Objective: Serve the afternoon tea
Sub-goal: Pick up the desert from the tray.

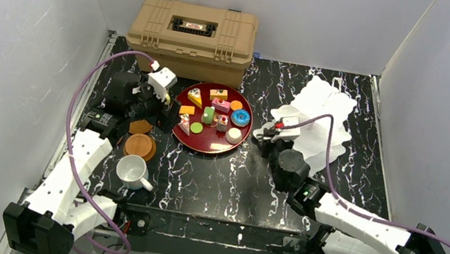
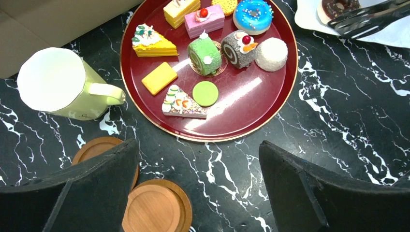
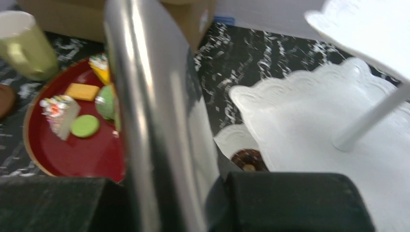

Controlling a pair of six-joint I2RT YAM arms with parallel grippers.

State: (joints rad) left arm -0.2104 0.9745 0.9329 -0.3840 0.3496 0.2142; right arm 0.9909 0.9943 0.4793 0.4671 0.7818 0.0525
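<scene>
The white tiered stand (image 1: 330, 110) sits to the right on the tabletop (image 1: 219, 182). The right claw (image 1: 268, 133), clamped on metal tongs (image 2: 372, 17), hovers at a chocolate doughnut (image 3: 249, 159) lying on its bottom tier — the other cakes (image 2: 205, 55) lie leftward on the red tray (image 2: 241, 104). The left claw (image 2: 197, 150) gapes above two saucers (image 2: 154, 210). The tong tips are blurred.

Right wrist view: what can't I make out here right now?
In that view:
Right tool: open or shut unreadable; a blurred metal strip fills the foreground.
Red tray: its right side hidden behind that strip.
Chocolate doughnut: lower part cut off by the tool's black body.
Stand: top tier cut by the upper edge.
</scene>
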